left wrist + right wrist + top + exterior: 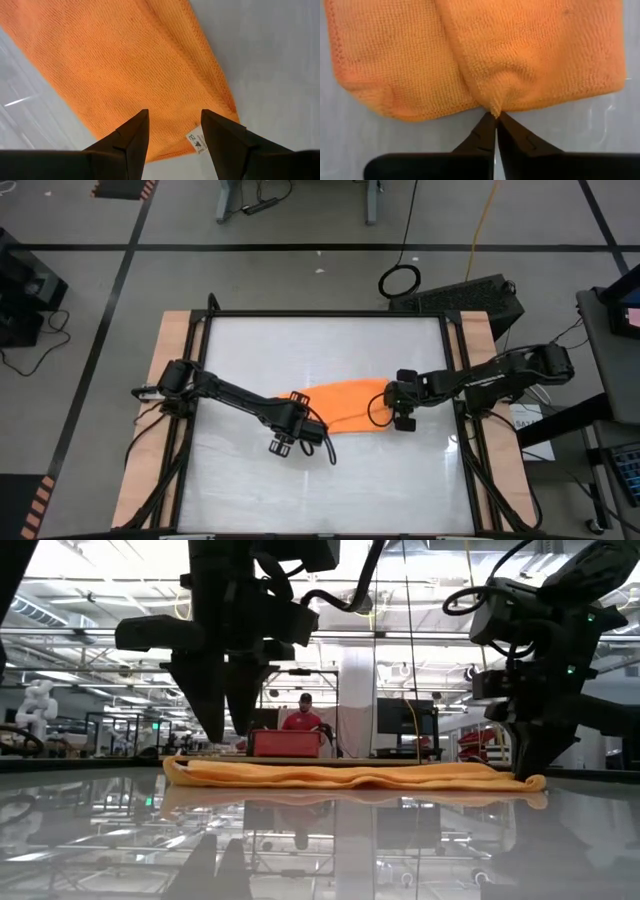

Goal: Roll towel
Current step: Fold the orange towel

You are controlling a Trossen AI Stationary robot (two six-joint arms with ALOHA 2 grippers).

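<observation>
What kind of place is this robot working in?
Probably a large robotics lab or workshop. The low view shows a wide hall with ceiling lights, a person behind a red bin, and a white humanoid figure. The high view shows taped floor lines around the table.

A large industrial robotics lab or workshop hall. The low view shows a high ceiling with strip lights (pixel 90 650), monitors (pixel 405 720), a white humanoid robot (pixel 38 700) at far left, and a person (pixel 303 718) behind a red bin (pixel 285 743). From above: taped concrete floor (pixel 300 275) and cables (pixel 400 280) around the tabletop (pixel 330 480).
</observation>
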